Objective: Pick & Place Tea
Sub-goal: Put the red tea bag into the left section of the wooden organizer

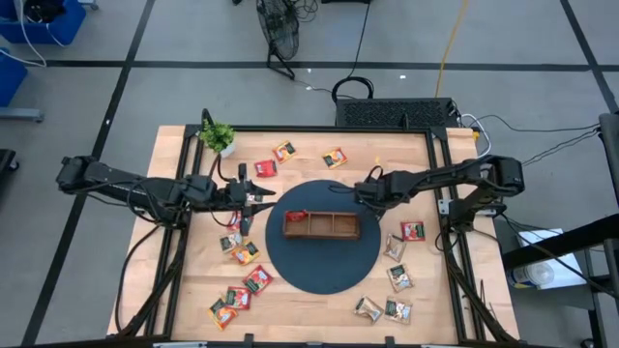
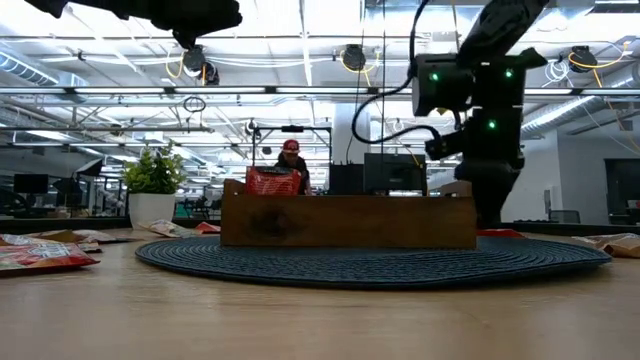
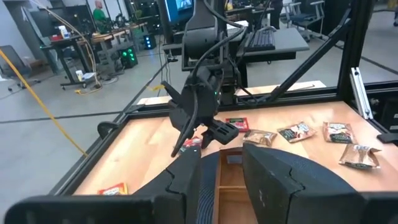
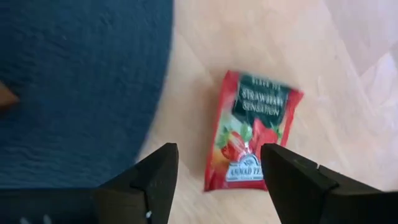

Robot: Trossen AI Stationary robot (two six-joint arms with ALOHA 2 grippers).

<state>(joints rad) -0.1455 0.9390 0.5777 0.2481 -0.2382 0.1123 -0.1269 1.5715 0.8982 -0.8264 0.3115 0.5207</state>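
Note:
The tea is small square sachets scattered on the wooden table. One red sachet (image 4: 252,140) lies flat on the wood just off the round dark mat (image 1: 324,266). My right gripper (image 4: 217,180) hovers open above it, its fingers on either side in the wrist view; in the high view this gripper (image 1: 363,193) sits by the mat's far right rim. Another red sachet (image 1: 295,217) stands in the left compartment of the brown tray (image 1: 334,233) on the mat. My left gripper (image 1: 253,206) is open, at the mat's left edge, facing the tray (image 3: 229,168).
Red and orange sachets (image 1: 244,251) lie left of the mat, beige-and-green ones (image 1: 398,277) to its right, and a few more (image 1: 283,150) at the far side. A potted plant (image 1: 218,136) stands at the far left corner. A person (image 2: 291,160) is in the room behind.

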